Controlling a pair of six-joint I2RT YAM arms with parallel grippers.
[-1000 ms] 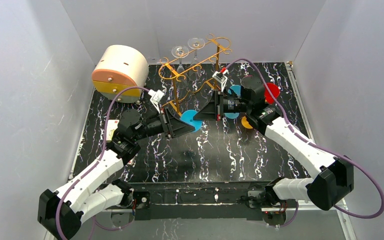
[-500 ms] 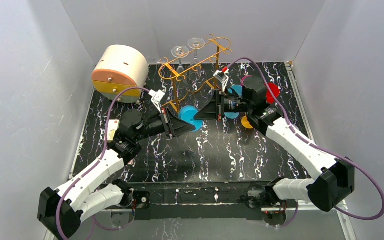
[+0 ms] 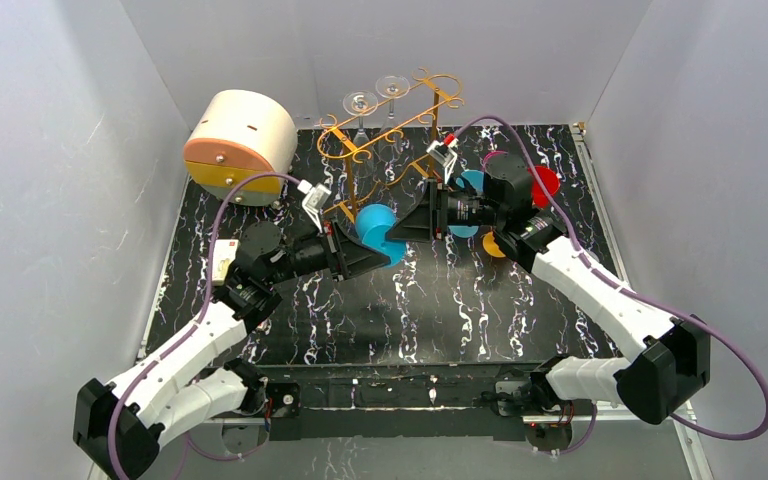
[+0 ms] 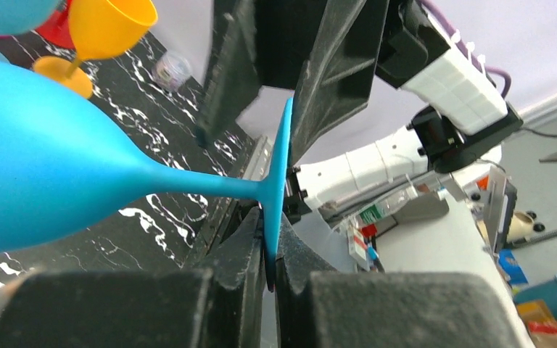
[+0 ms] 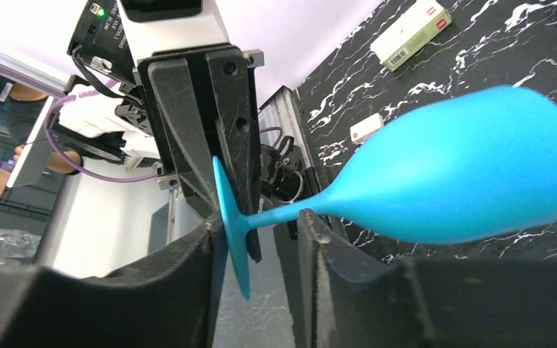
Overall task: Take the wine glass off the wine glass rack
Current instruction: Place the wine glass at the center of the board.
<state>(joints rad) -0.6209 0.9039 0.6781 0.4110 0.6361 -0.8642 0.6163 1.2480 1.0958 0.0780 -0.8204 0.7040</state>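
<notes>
A blue wine glass (image 3: 372,224) lies sideways in the air between my two grippers, in front of the golden wire wine glass rack (image 3: 392,135). My left gripper (image 4: 272,254) is shut on the rim of the glass's flat foot (image 4: 278,167), with the bowl (image 4: 43,152) pointing away to the left. My right gripper (image 5: 261,246) is open. Its fingers straddle the foot (image 5: 232,225): one finger lies against it, and a gap shows beside the stem. Two clear glasses (image 3: 375,95) hang at the rack's far end.
A round cream-and-orange drawer box (image 3: 240,145) stands at the back left. Red (image 3: 543,185), blue (image 3: 470,182) and orange (image 3: 495,245) glasses stand on the marbled black mat by the right arm. A small white box (image 3: 222,258) lies near the left arm.
My left gripper closed on the blue glass's foot. My right gripper, shut on that foot before, has now opened its jaws. The glass has shifted slightly left and up.
</notes>
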